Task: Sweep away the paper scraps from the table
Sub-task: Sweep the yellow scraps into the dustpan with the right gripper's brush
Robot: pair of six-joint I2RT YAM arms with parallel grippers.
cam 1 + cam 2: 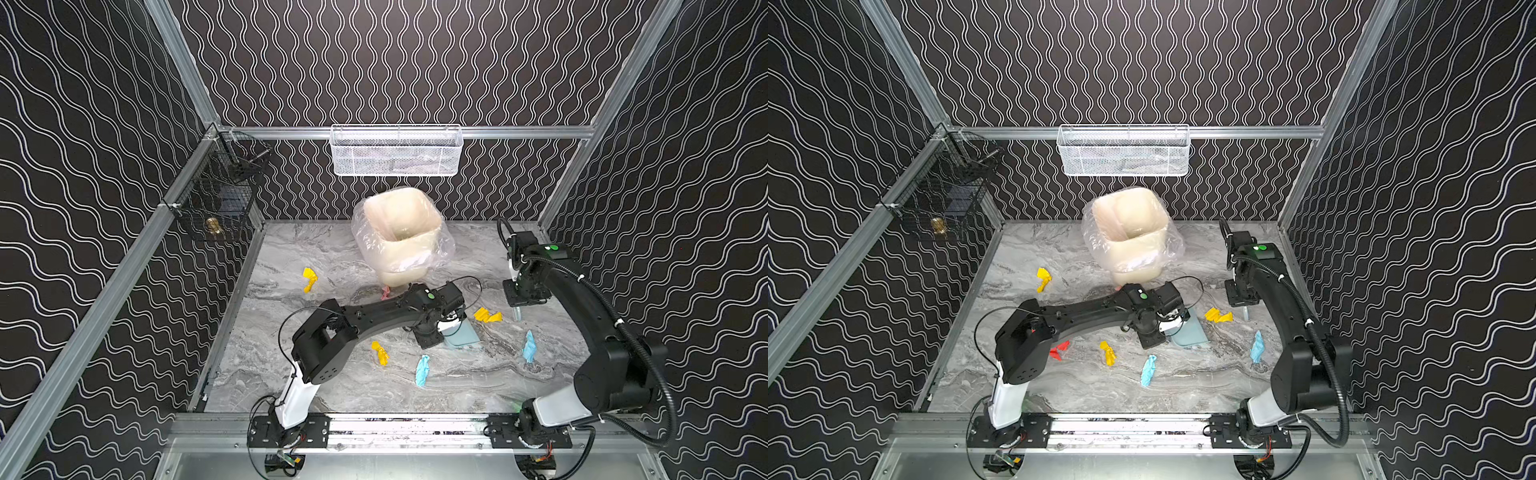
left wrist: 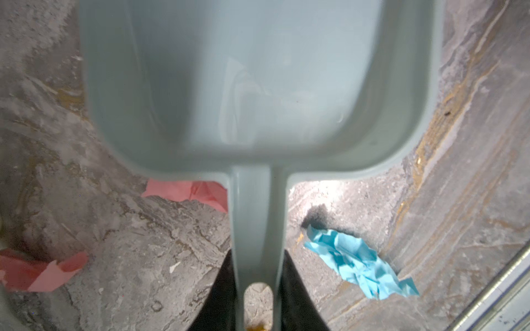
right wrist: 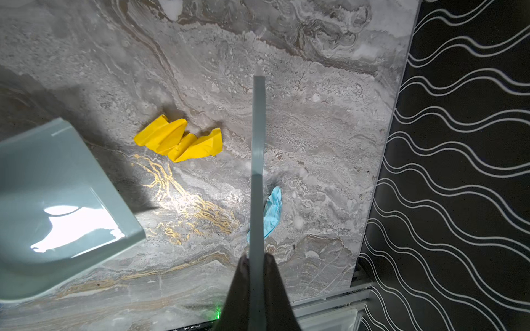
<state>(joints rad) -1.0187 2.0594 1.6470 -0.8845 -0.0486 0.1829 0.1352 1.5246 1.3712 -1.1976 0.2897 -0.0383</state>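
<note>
One yellow scrap (image 3: pixel 177 140): lies between dustpan (image 3: pixel 57 200) and brush (image 3: pixel 258 129).
Left tool (image 2: pixel 258 258): clamps dustpan handle, catching position.
Right tool (image 3: pixel 256 259): pinches brush, ready to sweep.

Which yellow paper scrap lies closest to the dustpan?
The yellow scrap between the dustpan and the brush; the other two yellow scraps lie farther left.

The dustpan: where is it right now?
In both top views the dustpan is near the table centre, held by the left gripper, left of a yellow scrap.

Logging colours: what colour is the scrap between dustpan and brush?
Yellow scrap; clearest in right wrist view.
</note>
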